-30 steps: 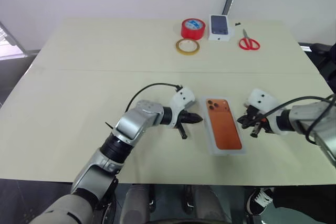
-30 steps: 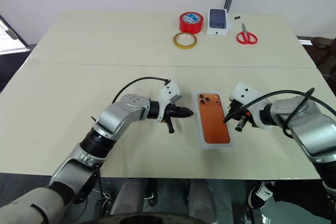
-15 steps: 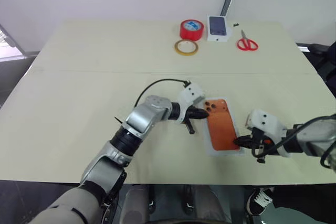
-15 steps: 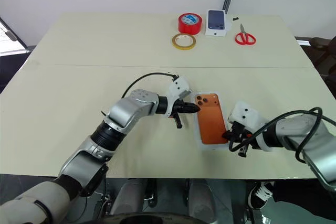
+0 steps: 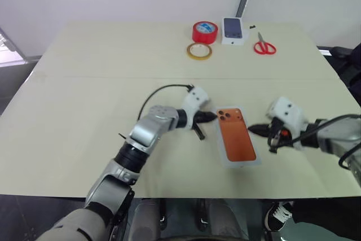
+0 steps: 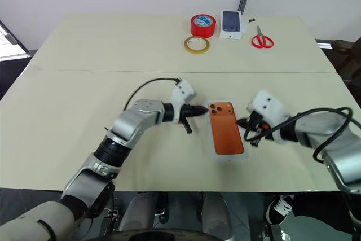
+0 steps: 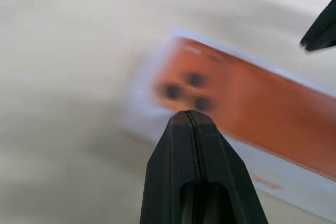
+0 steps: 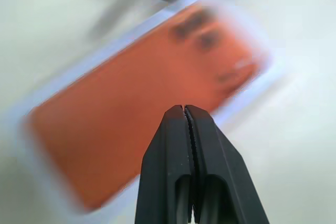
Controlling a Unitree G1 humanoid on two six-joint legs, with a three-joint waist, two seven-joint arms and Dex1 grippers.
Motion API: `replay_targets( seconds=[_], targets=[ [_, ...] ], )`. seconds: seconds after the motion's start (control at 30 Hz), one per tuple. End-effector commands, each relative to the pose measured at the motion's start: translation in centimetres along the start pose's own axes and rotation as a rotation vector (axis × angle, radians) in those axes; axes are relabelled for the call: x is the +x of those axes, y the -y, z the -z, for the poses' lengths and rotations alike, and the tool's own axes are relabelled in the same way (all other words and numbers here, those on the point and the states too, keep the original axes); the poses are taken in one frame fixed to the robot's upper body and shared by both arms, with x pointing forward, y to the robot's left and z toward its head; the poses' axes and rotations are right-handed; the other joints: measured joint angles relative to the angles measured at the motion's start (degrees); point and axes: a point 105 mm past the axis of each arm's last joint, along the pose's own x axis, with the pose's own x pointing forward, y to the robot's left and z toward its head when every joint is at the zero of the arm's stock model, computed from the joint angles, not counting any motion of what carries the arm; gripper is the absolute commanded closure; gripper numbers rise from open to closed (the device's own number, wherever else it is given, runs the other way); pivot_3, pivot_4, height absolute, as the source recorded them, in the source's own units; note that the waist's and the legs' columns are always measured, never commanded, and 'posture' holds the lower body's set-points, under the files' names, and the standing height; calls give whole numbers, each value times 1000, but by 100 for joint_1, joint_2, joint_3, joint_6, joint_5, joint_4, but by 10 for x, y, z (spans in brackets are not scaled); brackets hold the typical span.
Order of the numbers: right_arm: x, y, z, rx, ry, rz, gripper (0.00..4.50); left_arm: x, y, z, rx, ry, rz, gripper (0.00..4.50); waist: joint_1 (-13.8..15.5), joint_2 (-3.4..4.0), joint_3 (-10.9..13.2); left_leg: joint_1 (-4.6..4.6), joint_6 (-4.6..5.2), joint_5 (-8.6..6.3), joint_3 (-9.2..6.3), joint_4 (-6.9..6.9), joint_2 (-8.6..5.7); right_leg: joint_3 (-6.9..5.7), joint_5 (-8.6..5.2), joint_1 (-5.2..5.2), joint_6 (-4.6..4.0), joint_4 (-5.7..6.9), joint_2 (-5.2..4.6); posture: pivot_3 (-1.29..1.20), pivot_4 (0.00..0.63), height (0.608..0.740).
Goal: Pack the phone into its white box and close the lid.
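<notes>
Since half a second ago both grippers have backed off the phone (image 5: 237, 138) box: the left gripper (image 5: 211, 117) was touching its camera corner and now sits just off that corner, and the right gripper (image 5: 253, 130) has lifted from the near right edge to hover beside the middle of the right long side. Box itself keeps practically the same angle.

Phone picture shows the back, lenses at the far left corner, printed on the closed lid of the white box (image 5: 241, 163), whose white rim shows all around it. Box sits on the table (image 5: 84, 105), near the front edge, centre-right.

Left gripper fingers are pressed together, holding nothing, tip pointing at the pictured phone's lens corner, just apart from the box rim. Right gripper fingers also pressed together, empty, tip pointing at the box from the right, near but not touching.

Well beyond the box, by the table's far edge: yellow tape ring (image 5: 200, 51), red tape roll (image 5: 205, 31), small white box with phone picture (image 5: 234, 29), red scissors (image 5: 264, 45).
</notes>
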Motion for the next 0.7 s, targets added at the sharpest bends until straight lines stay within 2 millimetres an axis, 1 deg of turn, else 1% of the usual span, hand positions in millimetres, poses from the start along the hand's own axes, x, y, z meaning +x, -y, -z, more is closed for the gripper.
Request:
replay_targets(
  seconds=[0.03,0.1,0.13,0.17,0.27,0.3,0.33,0.47,0.5,0.57,0.7],
  targets=[
    [-3,31,-8,7,72,112,4450,-51,-26,-22,30,108,-158,4500,-14,3,-1,1,0,0,0,0,0,0,0,0,1,2,0,0,150,740],
    [-3,46,-11,36,131,146,4450,-76,-37,-18,28,102,-242,4500,-7,5,-3,4,0,0,4,-3,0,1,0,0,1,4,1,0,150,740],
    [-2,53,-12,59,153,165,4450,-93,-45,-10,30,82,-299,4500,-1,5,-3,4,-1,1,4,-3,-1,0,0,1,1,4,1,0,150,740],
    [-2,60,-12,75,166,177,4450,-104,-49,-6,33,66,-338,4500,2,5,-3,4,-1,1,6,-2,-1,0,1,0,1,3,1,0,150,740],
    [1,73,-8,106,184,185,4450,-124,-56,2,3,63,-421,4500,57,5,-2,2,-2,1,5,-1,-1,-1,0,3,0,1,-6,0,150,740],
    [3,73,-7,113,190,173,4450,-141,-60,7,-10,66,-473,4500,54,4,-1,1,-2,1,5,0,-3,-1,0,5,0,-1,-10,0,150,740],
    [4,73,-5,117,194,165,4450,-153,-63,10,-15,66,-508,4500,25,4,-1,-1,-2,1,7,2,-3,-1,0,6,0,-5,-11,0,150,740],
    [10,70,-5,141,222,125,4450,-184,-66,22,-12,45,-606,4500,7,4,-1,2,1,-2,13,-1,0,0,0,7,1,-9,-12,0,150,740],
    [13,68,-4,141,224,110,4450,-188,-65,24,-12,39,-621,4500,6,5,-1,4,1,-1,13,-1,0,0,1,6,1,-5,-11,0,150,740],
    [16,66,-3,136,219,89,4450,-191,-65,26,-16,42,-637,4500,11,5,-1,6,-1,-1,14,-1,2,0,1,5,0,-2,-11,0,150,740],
    [20,65,-5,120,221,76,4450,-189,-65,28,-29,45,-652,4500,24,5,-1,4,-2,-2,14,-1,0,0,0,6,-1,-6,-14,0,150,740]
  ],
)
